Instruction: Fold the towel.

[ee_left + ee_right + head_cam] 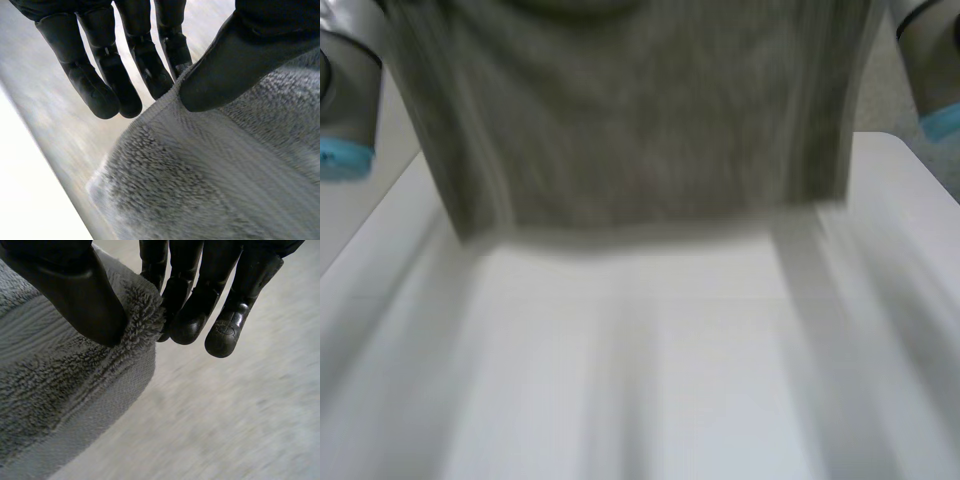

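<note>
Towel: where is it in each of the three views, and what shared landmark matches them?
Head view: the grey towel hangs spread wide, its lower edge above the white table.
Left wrist view: its edge is pinched between the left hand's thumb and fingers.
Right wrist view: a corner is pinched between the right hand's thumb and fingers.
Shared landmark: the flat woven band beside the towel's hem.

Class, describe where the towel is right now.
In the head view the towel hangs across the middle above the white table, pinched by the left hand and the right hand.
</note>
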Available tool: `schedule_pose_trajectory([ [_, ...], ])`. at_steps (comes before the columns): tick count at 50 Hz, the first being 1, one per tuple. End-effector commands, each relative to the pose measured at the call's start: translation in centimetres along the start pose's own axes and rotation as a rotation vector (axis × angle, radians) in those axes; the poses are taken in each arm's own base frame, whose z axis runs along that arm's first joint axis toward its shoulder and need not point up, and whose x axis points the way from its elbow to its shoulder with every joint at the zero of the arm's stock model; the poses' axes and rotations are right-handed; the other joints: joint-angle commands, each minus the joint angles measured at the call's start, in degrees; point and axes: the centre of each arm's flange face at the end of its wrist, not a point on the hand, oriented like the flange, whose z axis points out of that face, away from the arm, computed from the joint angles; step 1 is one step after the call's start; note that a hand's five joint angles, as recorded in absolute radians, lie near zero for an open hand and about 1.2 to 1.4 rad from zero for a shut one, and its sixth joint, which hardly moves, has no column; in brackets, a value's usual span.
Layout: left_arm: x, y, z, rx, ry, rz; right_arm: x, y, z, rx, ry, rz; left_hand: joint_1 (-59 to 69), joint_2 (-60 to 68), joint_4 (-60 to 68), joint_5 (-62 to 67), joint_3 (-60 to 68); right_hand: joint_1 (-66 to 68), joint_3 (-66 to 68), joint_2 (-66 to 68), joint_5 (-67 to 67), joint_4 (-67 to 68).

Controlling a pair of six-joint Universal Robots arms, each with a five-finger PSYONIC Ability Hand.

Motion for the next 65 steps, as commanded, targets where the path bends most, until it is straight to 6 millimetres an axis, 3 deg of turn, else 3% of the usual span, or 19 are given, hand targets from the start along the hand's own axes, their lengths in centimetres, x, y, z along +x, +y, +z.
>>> schedule_pose_trajectory([
  [1, -1.0, -1.2, 0.5, 0.086, -0.037, -0.129, 0.6, -0.9, -1.0, 0.009, 0.002, 0.074, -1.63, -6.67, -6.78, -13.66, -8.61, 10.93, 3.91, 3.94, 6.09, 3.69],
  [3, -0.6, 0.3, -0.3, 0.026, -0.022, -0.131, -0.3, 0.0, -1.6, -0.033, -0.036, 0.08, -1.63, -6.67, -6.78, -13.66, -8.61, 10.93, 3.91, 3.94, 6.09, 3.69],
  [5, 0.4, 4.3, -2.3, -0.111, 0.009, -0.128, -2.5, 2.1, -3.2, -0.129, -0.147, 0.101, -1.63, -6.67, -6.78, -13.66, -8.61, 10.93, 3.91, 3.94, 6.09, 3.69],
  [6, 0.4, 4.4, -2.4, -0.112, 0.009, -0.128, -2.5, 2.1, -3.2, -0.13, -0.148, 0.101, -1.63, -6.67, -6.78, -13.66, -8.61, 10.93, 3.91, 3.94, 6.09, 3.69],
  [8, 0.9, 8.6, -5.1, -0.247, 0.029, -0.122, -4.9, 4.1, -4.9, -0.209, -0.264, 0.121, -1.63, -6.67, -6.78, -13.66, -8.61, 10.93, 3.91, 3.94, 6.09, 3.69],
  [12, 1.8, 12.1, -7.9, -0.345, 0.059, -0.124, -6.8, 6.5, -6.8, -0.288, -0.366, 0.129, -1.63, -6.67, -6.78, -13.66, -8.61, 10.93, 3.91, 3.94, 6.09, 3.69],
  [15, 3.2, 15.8, -12.4, -0.453, 0.104, -0.13, -10.2, 9.7, -10.7, -0.421, -0.517, 0.125, -1.63, -6.67, -6.78, -13.66, -8.61, 10.93, 3.91, 3.94, 6.09, 3.69],
  [20, 4.3, 17.6, -16.1, -0.513, 0.158, -0.122, -12.6, 12.5, -14.8, -0.549, -0.636, 0.101, -1.63, -6.67, -6.78, -13.66, -8.61, 10.93, 3.91, 3.94, 6.09, 3.69],
  [26, 3.9, 17.1, -19.6, -0.562, 0.221, -0.034, -12.2, 13.6, -17.8, -0.646, -0.678, 0.095, -1.63, -6.67, -6.78, -13.66, -8.61, 10.93, 3.91, 3.94, 6.09, 3.69],
  [29, 3.5, 16.2, -20.1, -0.558, 0.23, -0.012, -11.0, 12.8, -17.9, -0.651, -0.662, 0.093, -1.63, -6.67, -6.78, -13.66, -8.61, 10.93, 3.91, 3.94, 6.09, 3.69],
  [31, 2.9, 13.8, -20.8, -0.523, 0.253, 0.008, -8.2, 10.4, -18.5, -0.675, -0.649, 0.093, -1.63, -6.67, -6.78, -13.66, -8.61, 10.93, 3.91, 3.94, 6.09, 3.69],
  [39, -0.2, 8.1, -22.4, -0.413, 0.247, 0.033, -3.2, 5.2, -20.7, -0.729, -0.661, 0.121, -1.63, -6.67, -6.78, -13.66, -8.61, 10.93, 3.91, 3.94, 6.09, 3.69],
  [44, -0.8, 6.8, -23.1, -0.411, 0.294, 0.024, -0.9, 4.3, -20.7, -0.723, -0.629, 0.114, -1.63, -6.67, -6.78, -13.66, -8.61, 10.93, 3.91, 3.94, 6.09, 3.69],
  [49, -0.9, 6.9, -22.9, -0.425, 0.337, 0.006, -0.7, 3.7, -19.9, -0.67, -0.65, 0.122, -1.63, -6.67, -6.78, -13.66, -8.61, 10.93, 3.91, 3.94, 6.09, 3.69],
  [51, -0.9, 7.2, -22.6, -0.427, 0.342, 0.004, -0.9, 3.9, -19.6, -0.656, -0.657, 0.126, -1.63, -6.67, -6.78, -13.66, -8.61, 10.93, 3.91, 3.94, 6.09, 3.69],
  [56, 1.4, 11.2, -20.2, -0.457, 0.417, -0.037, -3.9, 8.9, -17.4, -0.708, -0.711, 0.152, -1.63, -6.67, -6.78, -13.66, -8.61, 10.93, 3.91, 3.94, 6.09, 3.69],
  [59, 2.1, 12.5, -19.3, -0.466, 0.429, -0.045, -4.8, 10.2, -16.6, -0.713, -0.718, 0.155, -1.63, -6.67, -6.78, -13.66, -8.61, 10.93, 3.91, 3.94, 6.09, 3.69],
  [61, 3.9, 15.5, -18.0, -0.493, 0.438, -0.048, -6.5, 12.7, -15.4, -0.726, -0.712, 0.14, -1.63, -6.67, -6.78, -13.66, -8.61, 10.93, 3.91, 3.94, 6.09, 3.69],
  [65, 5.2, 18.2, -16.6, -0.521, 0.425, -0.034, -8.4, 15.1, -14.3, -0.749, -0.689, 0.113, -1.63, -6.67, -6.78, -13.66, -8.61, 10.93, 3.91, 3.94, 6.09, 3.69],
])
